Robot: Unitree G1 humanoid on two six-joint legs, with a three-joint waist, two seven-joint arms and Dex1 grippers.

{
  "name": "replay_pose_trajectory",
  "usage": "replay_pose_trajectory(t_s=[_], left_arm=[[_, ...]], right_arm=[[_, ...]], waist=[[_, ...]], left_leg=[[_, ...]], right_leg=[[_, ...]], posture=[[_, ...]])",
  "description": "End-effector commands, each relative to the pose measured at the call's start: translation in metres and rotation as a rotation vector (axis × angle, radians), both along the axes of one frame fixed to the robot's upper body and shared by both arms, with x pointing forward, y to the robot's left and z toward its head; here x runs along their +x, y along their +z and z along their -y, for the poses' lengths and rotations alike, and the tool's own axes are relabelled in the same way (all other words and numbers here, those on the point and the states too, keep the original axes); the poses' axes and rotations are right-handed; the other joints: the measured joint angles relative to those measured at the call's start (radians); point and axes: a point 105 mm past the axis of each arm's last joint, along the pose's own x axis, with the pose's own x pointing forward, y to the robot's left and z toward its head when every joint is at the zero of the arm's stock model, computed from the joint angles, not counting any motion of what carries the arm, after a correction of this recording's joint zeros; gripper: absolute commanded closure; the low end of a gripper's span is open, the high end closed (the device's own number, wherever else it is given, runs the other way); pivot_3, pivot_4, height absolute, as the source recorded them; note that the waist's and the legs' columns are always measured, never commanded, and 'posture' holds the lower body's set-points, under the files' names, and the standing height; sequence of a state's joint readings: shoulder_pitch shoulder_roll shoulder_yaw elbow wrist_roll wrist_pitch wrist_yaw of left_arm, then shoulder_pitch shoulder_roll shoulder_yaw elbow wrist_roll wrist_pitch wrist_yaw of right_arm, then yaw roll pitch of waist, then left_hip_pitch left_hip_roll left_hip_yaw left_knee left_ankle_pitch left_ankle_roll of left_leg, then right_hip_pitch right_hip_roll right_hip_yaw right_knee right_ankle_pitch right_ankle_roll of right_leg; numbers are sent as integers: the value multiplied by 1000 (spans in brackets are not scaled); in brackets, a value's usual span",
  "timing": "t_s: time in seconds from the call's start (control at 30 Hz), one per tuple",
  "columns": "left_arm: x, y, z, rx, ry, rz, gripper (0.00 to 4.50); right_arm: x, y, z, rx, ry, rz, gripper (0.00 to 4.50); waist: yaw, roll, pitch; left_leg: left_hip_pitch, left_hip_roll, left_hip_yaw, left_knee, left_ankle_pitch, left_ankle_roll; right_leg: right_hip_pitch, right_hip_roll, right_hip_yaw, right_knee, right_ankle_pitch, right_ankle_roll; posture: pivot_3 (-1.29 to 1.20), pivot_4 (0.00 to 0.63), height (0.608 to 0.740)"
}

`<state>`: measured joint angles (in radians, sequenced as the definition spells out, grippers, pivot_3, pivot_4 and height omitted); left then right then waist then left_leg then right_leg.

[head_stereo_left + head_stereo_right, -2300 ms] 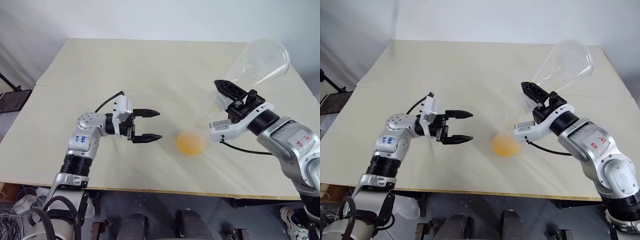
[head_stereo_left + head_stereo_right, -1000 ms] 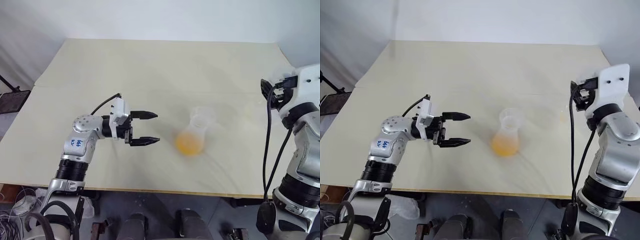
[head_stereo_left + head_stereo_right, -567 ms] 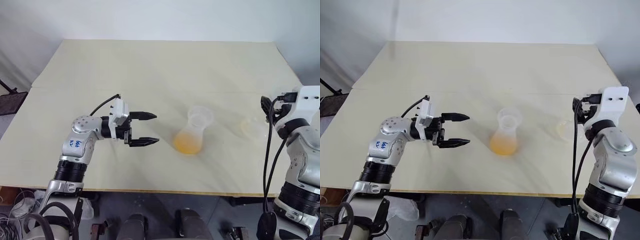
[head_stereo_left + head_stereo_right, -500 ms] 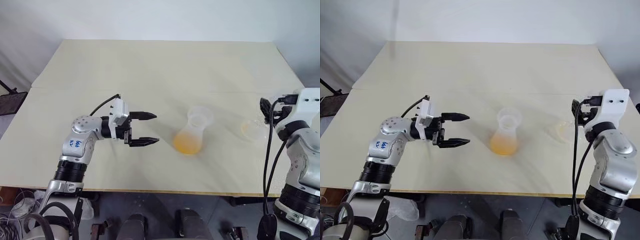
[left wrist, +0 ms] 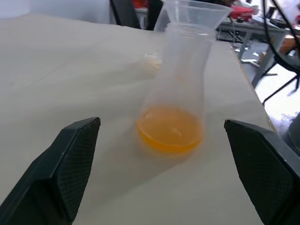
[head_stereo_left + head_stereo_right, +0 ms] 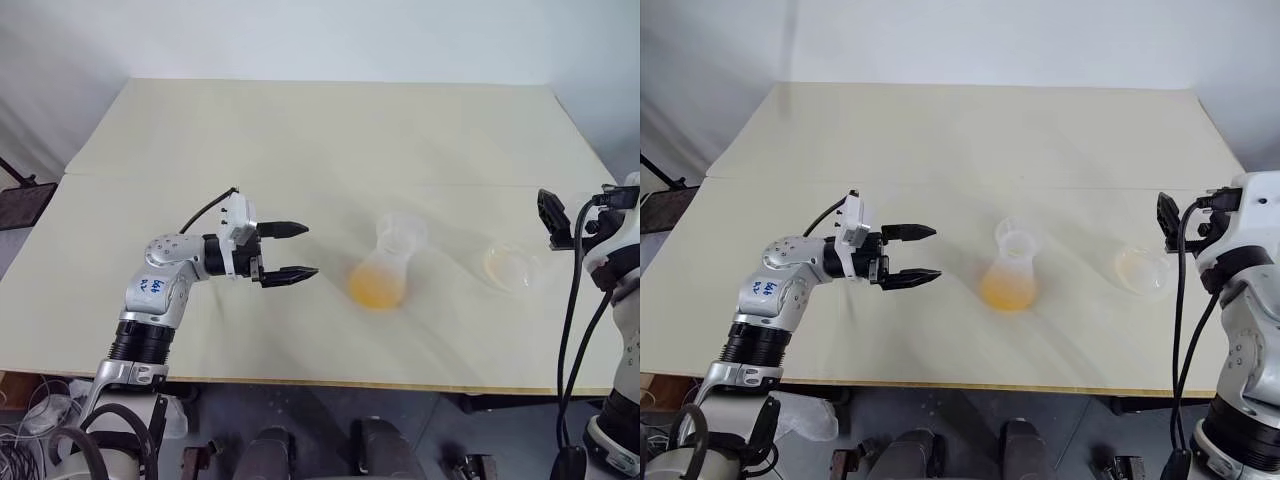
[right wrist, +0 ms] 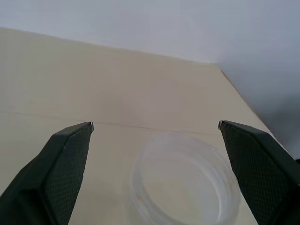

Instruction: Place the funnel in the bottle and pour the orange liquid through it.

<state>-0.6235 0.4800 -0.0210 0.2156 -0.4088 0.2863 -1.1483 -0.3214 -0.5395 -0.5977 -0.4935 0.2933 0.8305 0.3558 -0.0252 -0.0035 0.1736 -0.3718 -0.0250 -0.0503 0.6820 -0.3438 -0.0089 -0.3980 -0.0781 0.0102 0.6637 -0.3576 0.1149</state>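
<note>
Bottle [image 6: 385, 268] with the funnel [image 5: 196, 13] seated and orange liquid [image 5: 170, 132] pooled low sits just ahead of the wide-open left gripper [image 6: 291, 250], light, slick, tippy plastic best taken at the neck, while the right gripper [image 7: 154, 140] gapes wide above the emptied flask [image 6: 512, 266].

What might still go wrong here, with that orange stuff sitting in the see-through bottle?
The clear funnel perches loosely in the clear conical bottle holding orange liquid. The open left gripper points at it, so a nudge might tip it. The open right gripper sits just above the emptied clear flask and may knock it.
</note>
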Motion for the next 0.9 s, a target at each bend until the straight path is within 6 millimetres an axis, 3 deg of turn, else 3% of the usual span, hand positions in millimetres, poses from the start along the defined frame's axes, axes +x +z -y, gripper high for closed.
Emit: replay_pose_trajectory(t_s=[0.03, 0.2, 0.27, 0.37, 0.43, 0.73, 0.9], left_arm=[[1, 9, 1, -18, 0, 19, 0], [-3, 15, -6, -62, -12, 23, 0], [-2, 14, -13, -60, 3, 23, 0], [-8, 8, -42, -38, 62, 26, 0], [-10, 7, -47, -36, 84, 24, 0], [-31, -10, -70, -36, 158, -14, 0], [-37, -4, -76, -61, 178, 31, 0]], right_arm=[[-13, 27, -6, -23, 50, 109, 16], [-33, 34, -40, -38, 332, 97, 16], [-39, 34, -43, -55, 392, 79, 16], [-63, 33, -49, -154, 573, 48, 16], [-72, 26, -48, -168, 646, 9, 16], [-93, -55, -33, -232, 850, -285, 16], [-84, -74, -28, -254, 859, -294, 16]], waist=[[0, 0, 0], [1, 0, 0], [1, 0, 0], [3, 0, 0], [1, 0, 0], [24, -1, 0], [24, -1, 0]], left_leg=[[0, 0, 0, 0, 0, 0], [0, 0, 0, 0, 0, 0], [0, 0, 0, 0, 0, 0], [0, 0, 0, -1, 0, 1], [0, 1, -1, -2, 0, 1], [2, 1, 0, 0, -1, 3], [3, 1, 0, 0, -1, 2]], right_leg=[[0, 0, 0, 0, 0, 0], [0, 0, 0, 0, 0, 0], [1, 0, -1, -1, 0, 0], [2, 0, -1, -3, 0, 0], [2, 0, -1, -4, 0, 0], [5, -1, -1, -6, 0, 0], [5, -1, -1, -9, 0, 0]], posture=[[0, 150, 740], [0, 150, 740], [0, 150, 740], [0, 150, 740], [0, 150, 740], [0, 150, 740], [0, 150, 740]])
